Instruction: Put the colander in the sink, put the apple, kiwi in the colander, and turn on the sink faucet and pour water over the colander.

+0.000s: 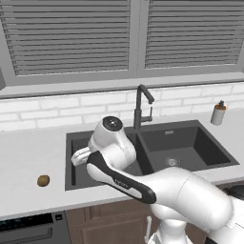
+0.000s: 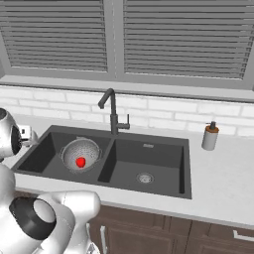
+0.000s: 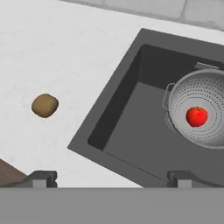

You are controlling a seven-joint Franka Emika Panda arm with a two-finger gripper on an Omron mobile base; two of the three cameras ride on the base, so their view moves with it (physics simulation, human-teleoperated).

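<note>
The end effector (image 3: 109, 177) hung wide open and empty over the sink (image 3: 131, 109). The colander (image 3: 199, 114) sat in the basin, apple (image 3: 196, 116) inside (both done); the kiwi (image 3: 45, 105) lay on the desk (image 3: 52, 57) at nine o'clock, and the faucet (image 2: 112, 110) awaited

The white arm (image 1: 143, 181) rises from the lower right and bends over the left basin of the dark grey sink (image 1: 190, 143), hiding much of that basin. The right basin lies open, with a round metal drain (image 1: 172, 162) in its floor. The sink faucet (image 1: 140, 107) stands behind the divider between the basins, its spout angled to the right. The kiwi (image 1: 43, 180) lies on the table (image 1: 33, 147), left of the sink and apart from it. A soap bottle (image 1: 218, 113) stands on the table behind the sink's right corner, near the white brick wall. Closed blinds cover the window above.
</note>
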